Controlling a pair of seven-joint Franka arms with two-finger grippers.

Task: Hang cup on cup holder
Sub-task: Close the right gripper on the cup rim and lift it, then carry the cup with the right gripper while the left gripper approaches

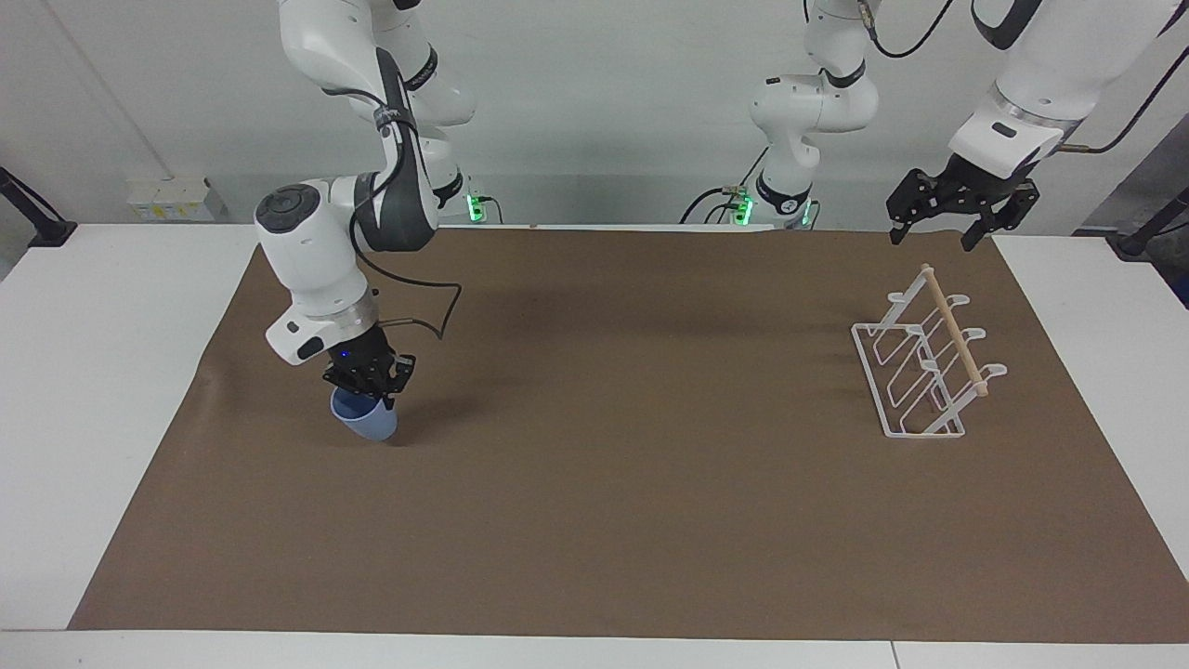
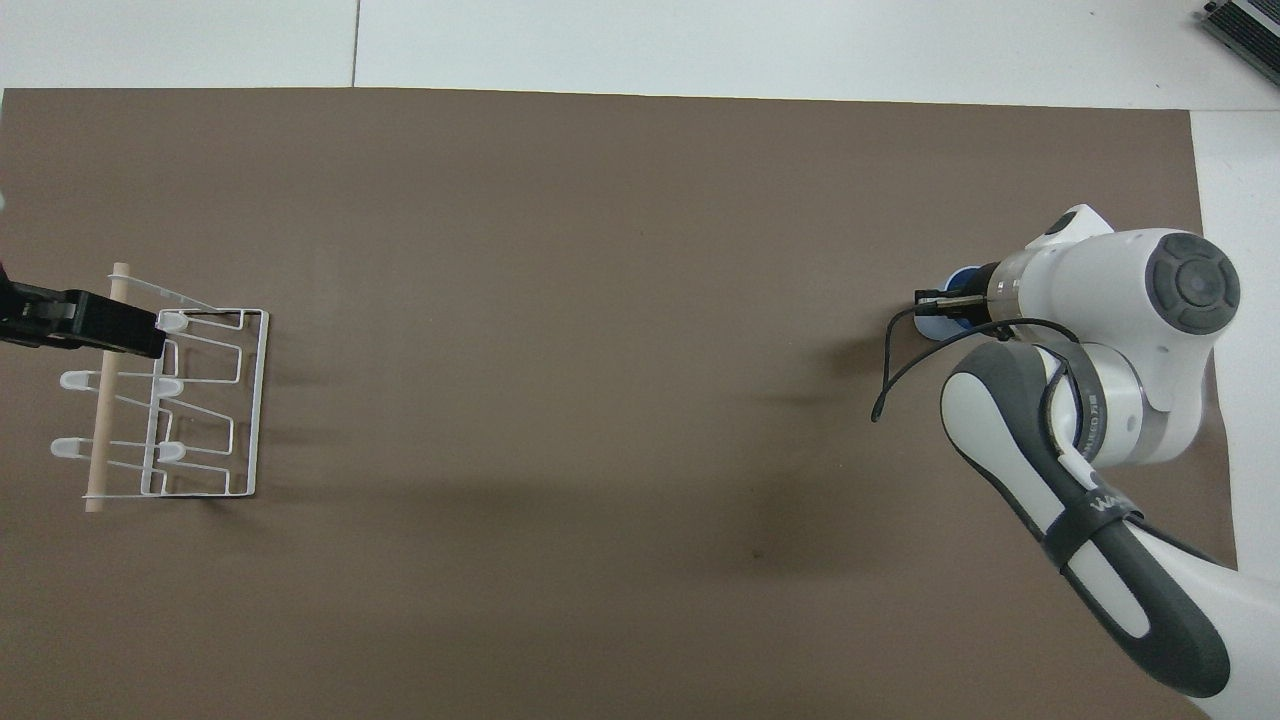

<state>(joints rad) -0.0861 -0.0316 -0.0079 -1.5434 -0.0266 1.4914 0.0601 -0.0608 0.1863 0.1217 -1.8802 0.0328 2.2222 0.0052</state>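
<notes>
Light blue and matte, the cup (image 1: 365, 420) tapers toward its base and hangs tilted over the brown mat (image 1: 613, 446), at about 9 o'clock in the facing view. The right gripper (image 1: 369, 383) has its fingers closed on the rim. The white wire cup holder (image 1: 924, 367), wooden dowel on top, stands near 3 o'clock; above it waits the left gripper (image 1: 961, 206), fingers spread and empty.

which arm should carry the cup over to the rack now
Right, probably. The right gripper is shut on the cup, tilted. The left gripper waits open above the cup holder.
</notes>
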